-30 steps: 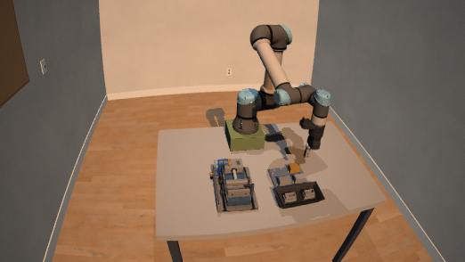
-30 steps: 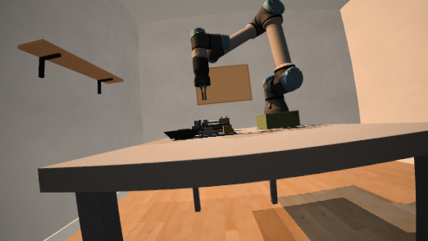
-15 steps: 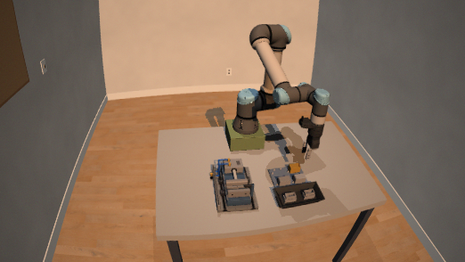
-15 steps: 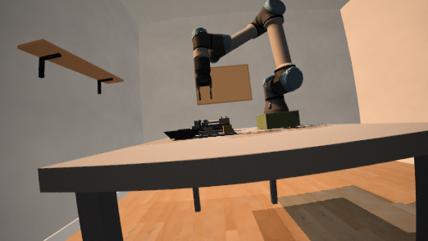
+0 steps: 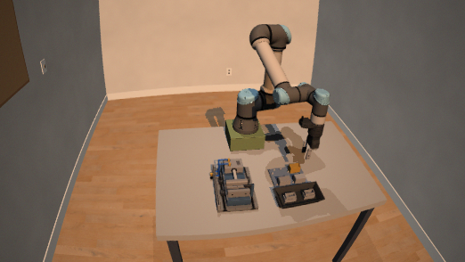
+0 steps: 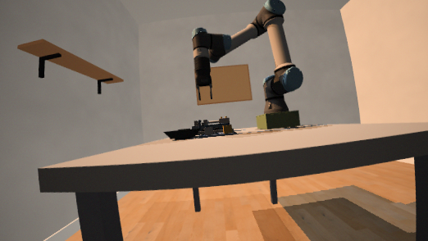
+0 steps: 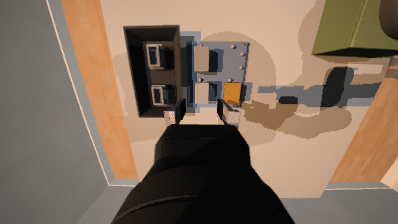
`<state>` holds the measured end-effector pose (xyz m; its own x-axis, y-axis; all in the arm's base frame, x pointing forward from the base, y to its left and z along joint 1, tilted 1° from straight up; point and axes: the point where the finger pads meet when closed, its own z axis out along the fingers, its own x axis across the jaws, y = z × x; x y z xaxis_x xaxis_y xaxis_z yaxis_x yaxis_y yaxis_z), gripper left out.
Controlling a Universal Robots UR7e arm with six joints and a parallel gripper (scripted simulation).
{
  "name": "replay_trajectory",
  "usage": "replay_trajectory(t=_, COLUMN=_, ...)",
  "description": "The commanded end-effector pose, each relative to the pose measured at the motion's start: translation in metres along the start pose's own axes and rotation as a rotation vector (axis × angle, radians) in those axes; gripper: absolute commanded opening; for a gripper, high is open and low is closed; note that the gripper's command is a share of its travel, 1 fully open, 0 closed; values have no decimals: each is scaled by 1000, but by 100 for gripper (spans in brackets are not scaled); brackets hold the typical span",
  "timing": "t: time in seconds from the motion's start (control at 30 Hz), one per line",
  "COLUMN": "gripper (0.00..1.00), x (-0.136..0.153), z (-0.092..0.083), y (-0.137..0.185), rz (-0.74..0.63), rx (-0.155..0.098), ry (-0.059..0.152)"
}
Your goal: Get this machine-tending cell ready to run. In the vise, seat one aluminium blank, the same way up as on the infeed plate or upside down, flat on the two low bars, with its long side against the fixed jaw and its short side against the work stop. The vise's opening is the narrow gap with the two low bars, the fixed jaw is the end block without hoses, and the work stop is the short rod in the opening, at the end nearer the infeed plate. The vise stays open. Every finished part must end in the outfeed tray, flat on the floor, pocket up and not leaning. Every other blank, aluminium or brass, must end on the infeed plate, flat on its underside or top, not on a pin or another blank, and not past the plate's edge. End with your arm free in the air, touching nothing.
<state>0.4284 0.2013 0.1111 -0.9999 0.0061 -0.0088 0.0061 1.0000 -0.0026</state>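
Note:
My gripper (image 5: 307,153) is open and empty, high in the air above the table, beside the infeed plate (image 5: 285,174); it also shows in the exterior view (image 6: 204,93) and the wrist view (image 7: 200,111). The infeed plate (image 7: 217,75) carries two aluminium blanks (image 7: 201,59) (image 7: 202,92) and one brass blank (image 7: 232,93), also seen in the top view (image 5: 294,167). The dark outfeed tray (image 7: 152,70) holds two finished parts (image 7: 153,55) (image 7: 159,94), pocket up; the tray also shows in the top view (image 5: 298,194). The vise (image 5: 233,184) stands left of the plate; its opening looks empty.
The arm's green base block (image 5: 244,135) stands at the back of the table. The table's front edge runs close to the outfeed tray. A wall shelf (image 6: 67,61) hangs far off to the side.

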Motion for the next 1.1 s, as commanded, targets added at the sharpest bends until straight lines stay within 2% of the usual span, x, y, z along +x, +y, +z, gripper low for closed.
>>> replay_trajectory(t=0.0, gripper=100, x=1, z=0, y=0, rz=1, rx=0, ry=-1)
replay_trajectory(t=0.33, gripper=100, x=2, z=4, y=-1, rz=1, rx=0, ry=2)
replay_trajectory(t=0.5, gripper=100, x=2, z=12, y=-1, rz=1, rx=1, ry=2)
replay_trajectory(t=0.83, gripper=100, x=2, z=42, y=0, rz=1, rx=1, ry=2)
replay_trajectory(t=0.9, gripper=100, x=2, z=42, y=0, rz=1, rx=1, ry=2)
replay_trajectory(t=1.07, gripper=100, x=2, z=62, y=0, rz=1, rx=1, ry=2)
